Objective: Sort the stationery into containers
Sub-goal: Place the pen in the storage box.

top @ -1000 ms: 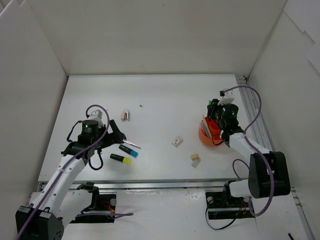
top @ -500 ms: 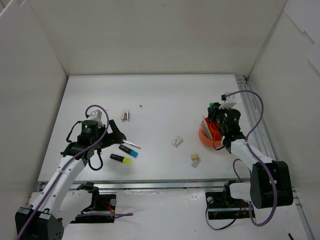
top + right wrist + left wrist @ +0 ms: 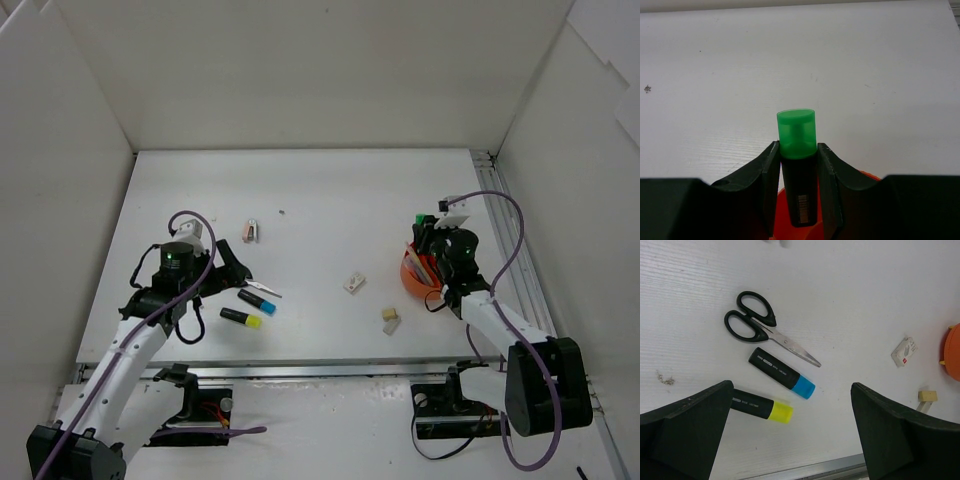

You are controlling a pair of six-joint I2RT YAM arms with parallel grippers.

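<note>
The left arm rises from the near left corner of the worktop (image 3: 330, 190) and bends forward over its left side with the wrist tipped down. The left gripper (image 3: 213, 292) hangs above the surface, its jaws spread wide and nothing between them. The right arm reaches along the right edge, and the right gripper (image 3: 797, 152) points toward the far edge, jaws closed on the black barrel of a green-capped highlighter (image 3: 796, 127).

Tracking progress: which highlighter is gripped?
The green-capped highlighter, clamped in the right gripper; the blue-capped highlighter and yellow-capped highlighter lie on the table.
</note>
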